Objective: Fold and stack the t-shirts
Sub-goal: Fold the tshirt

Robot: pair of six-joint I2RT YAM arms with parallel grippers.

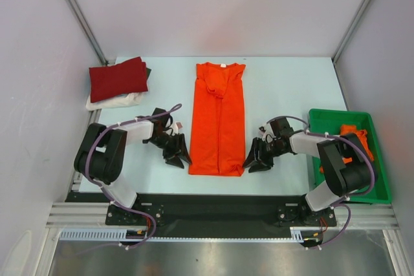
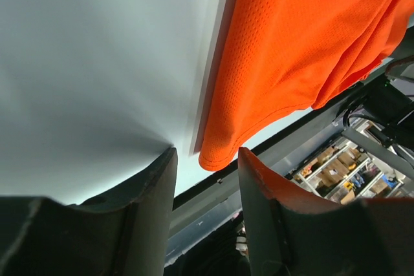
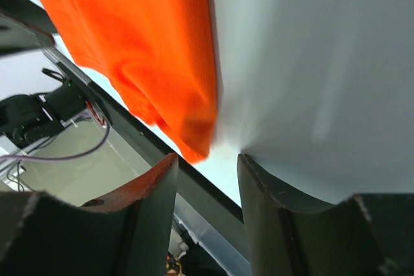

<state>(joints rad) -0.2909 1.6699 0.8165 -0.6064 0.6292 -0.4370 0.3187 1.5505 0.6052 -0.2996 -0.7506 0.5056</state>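
Observation:
A bright orange t-shirt (image 1: 219,119) lies in the table's middle, folded lengthwise into a long strip, neck at the far end. My left gripper (image 1: 176,156) is open and empty beside its near left corner (image 2: 220,153). My right gripper (image 1: 257,162) is open and empty beside its near right corner (image 3: 197,147). Neither touches the cloth. A folded dark red t-shirt (image 1: 118,77) sits on a folded white one (image 1: 116,101) at the far left. Another orange t-shirt (image 1: 354,139) lies crumpled in the green bin (image 1: 378,179).
The green bin stands at the table's right edge next to the right arm. The table's near edge with its black rail (image 1: 213,205) runs just in front of both grippers. Grey walls enclose the table on three sides.

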